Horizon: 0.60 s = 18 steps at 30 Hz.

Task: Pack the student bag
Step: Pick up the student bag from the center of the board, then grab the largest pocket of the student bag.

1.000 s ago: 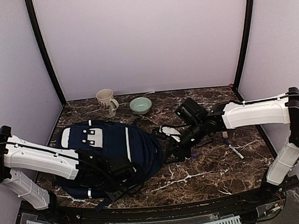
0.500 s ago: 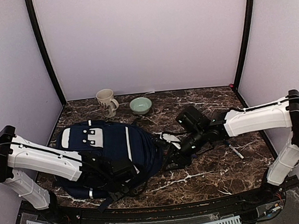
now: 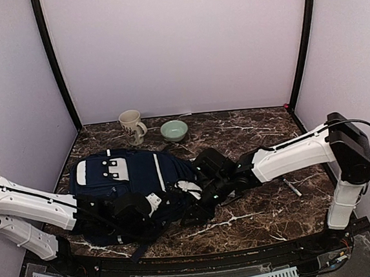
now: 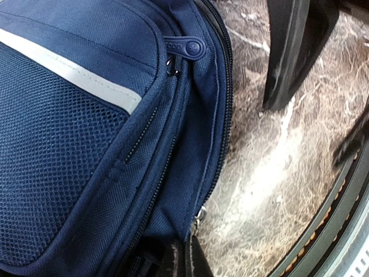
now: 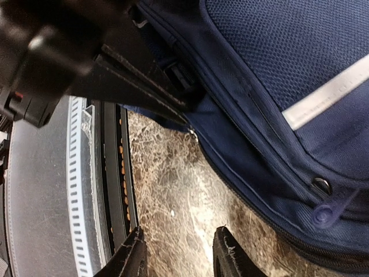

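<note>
The student bag (image 3: 127,179), navy with a thin white stripe, lies flat on the left of the marble table. My left gripper (image 3: 157,203) is at its near right corner. In the left wrist view the fingers (image 4: 187,257) are pressed together on the bag's zipper edge (image 4: 173,190), just below a metal zipper pull (image 4: 199,216). My right gripper (image 3: 190,214) hovers open and empty over bare marble beside that corner. In the right wrist view its gripper (image 5: 180,234) is spread over the table. The bag (image 5: 277,115) and the left gripper (image 5: 138,81) lie ahead of it.
A cream mug (image 3: 131,125) and a green bowl (image 3: 174,130) stand at the back. A pen (image 3: 292,187) lies on the table at the right. The table's front rail (image 5: 109,173) runs close beside the right gripper.
My right arm has swung left and toward the near edge, ending beside the bag's near right corner. My left gripper and the bag's corner shifted slightly left.
</note>
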Motion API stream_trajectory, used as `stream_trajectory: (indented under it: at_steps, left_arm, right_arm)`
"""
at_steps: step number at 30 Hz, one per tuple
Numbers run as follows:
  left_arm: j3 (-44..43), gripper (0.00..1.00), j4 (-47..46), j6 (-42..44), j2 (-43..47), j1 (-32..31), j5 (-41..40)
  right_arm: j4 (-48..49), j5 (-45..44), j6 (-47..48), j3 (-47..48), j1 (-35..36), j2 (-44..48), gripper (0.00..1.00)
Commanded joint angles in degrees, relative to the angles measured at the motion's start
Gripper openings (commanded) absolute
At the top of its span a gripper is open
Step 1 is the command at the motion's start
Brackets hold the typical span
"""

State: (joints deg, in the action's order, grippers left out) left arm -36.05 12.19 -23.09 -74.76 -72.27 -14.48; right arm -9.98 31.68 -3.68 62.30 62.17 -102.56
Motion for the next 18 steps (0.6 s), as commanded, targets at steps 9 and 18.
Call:
stream_trajectory:
  at_steps: [9,18]
  left_arm:
    - [5.9,0.00,-16.7,-4.8,3.7,-0.1,-1.8]
    - [10.3,0.00,-24.8,-6.8,6.4,0.0,-0.2]
  right_arm:
    - [13.0,-5.5,-7.1,0.0,2.5,-4.9,0.42]
    - [18.4,-9.5,-5.0,-1.4,3.8,-7.2,0.43]
